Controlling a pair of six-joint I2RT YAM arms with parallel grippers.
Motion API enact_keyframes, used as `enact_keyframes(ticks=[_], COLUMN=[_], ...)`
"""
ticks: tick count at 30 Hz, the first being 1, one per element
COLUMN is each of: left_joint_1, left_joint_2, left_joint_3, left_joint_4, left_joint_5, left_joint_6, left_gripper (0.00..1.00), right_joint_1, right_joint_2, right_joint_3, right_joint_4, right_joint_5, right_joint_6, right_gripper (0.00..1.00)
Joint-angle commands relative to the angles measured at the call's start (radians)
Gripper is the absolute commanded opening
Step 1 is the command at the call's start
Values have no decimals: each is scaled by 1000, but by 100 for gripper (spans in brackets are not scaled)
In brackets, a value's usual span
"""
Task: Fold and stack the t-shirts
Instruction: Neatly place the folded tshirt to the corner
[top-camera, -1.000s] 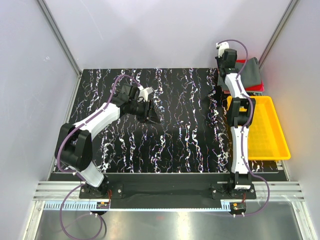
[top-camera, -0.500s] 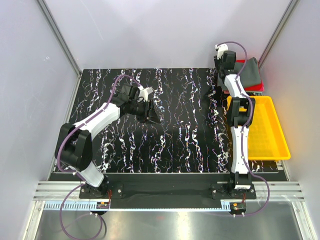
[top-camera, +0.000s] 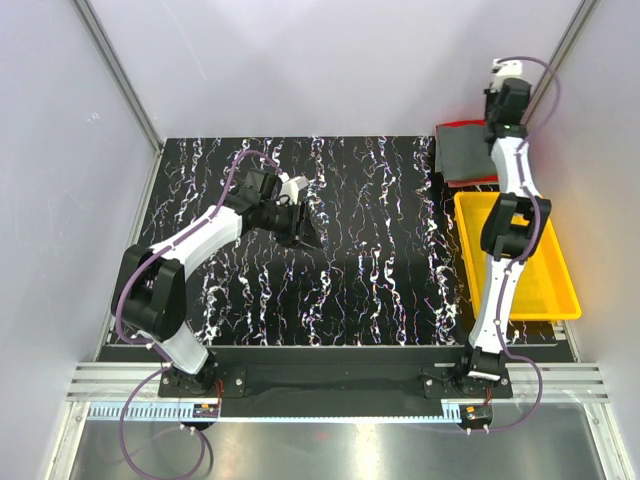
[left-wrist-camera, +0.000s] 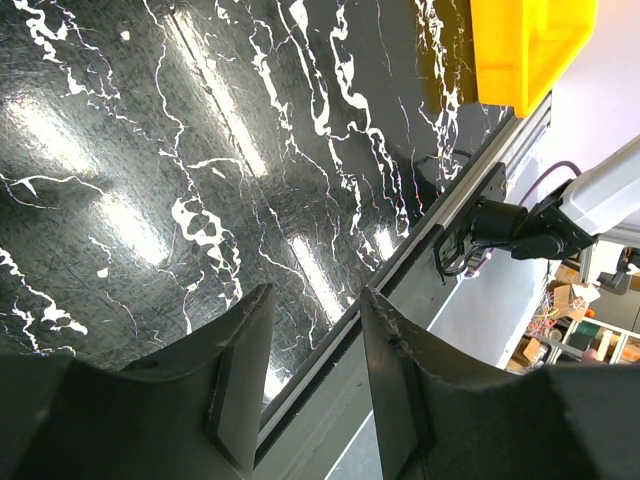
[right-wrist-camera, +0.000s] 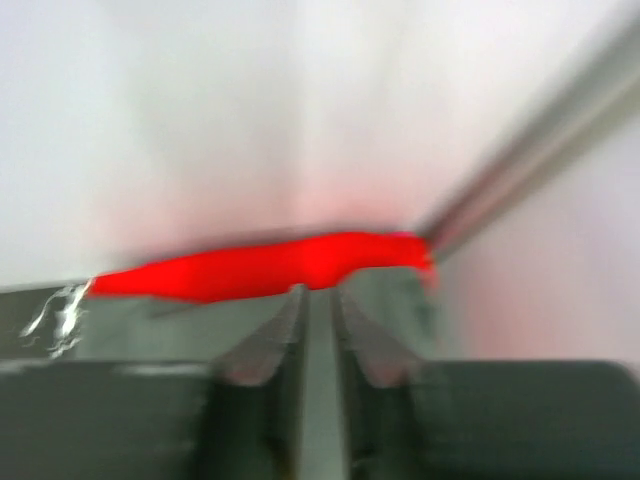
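A folded grey t-shirt (top-camera: 466, 152) lies on a red t-shirt (top-camera: 446, 130) at the table's back right corner. My right gripper (top-camera: 501, 106) hangs over the far right edge of that pile. In the blurred right wrist view its fingers (right-wrist-camera: 318, 320) stand almost together with a thin strip of grey cloth (right-wrist-camera: 180, 325) between them, and the red t-shirt (right-wrist-camera: 270, 268) shows just behind. My left gripper (top-camera: 304, 231) is open and empty above the middle left of the table. In the left wrist view (left-wrist-camera: 315, 295) only bare table shows between its fingers.
A yellow bin (top-camera: 566, 292) stands at the right edge of the black marbled table (top-camera: 360, 250), in front of the shirt pile; it also shows in the left wrist view (left-wrist-camera: 525, 45). Grey walls and metal posts close the back and sides.
My right arm has swung fast to the right and back, from the pile's left side to its far right edge. The grey t-shirt now lies flat. The left arm has not moved.
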Motion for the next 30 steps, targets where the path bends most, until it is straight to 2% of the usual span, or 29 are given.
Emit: enact_keyframes(ticks=[1,3,5,22,30], left_joint_1=[-5,-5,-5,-5,-5], left_joint_2=[-2,2,5,50,53], left_joint_3=[10,11,11,22,22], left_joint_4=[1,-3,0,-6,-3], left_joint_5=[1,3,13,-5,-8], left_joint_6=[19,21,18,18,16], left_gripper=[45,45,45,45,45], right_joint_1=[-33,-43,-54,-175,-180], right_joint_2=[-24,-18,-8,240,225], right_joint_3=[48,57,57,258,244], right_joint_4=[-20,-34,-43,-46,-14], right_joint_5=[10,-1,-16,33,-6], right_joint_6=[22,13,4,17,11], right_gripper=[15,8,7,5,5])
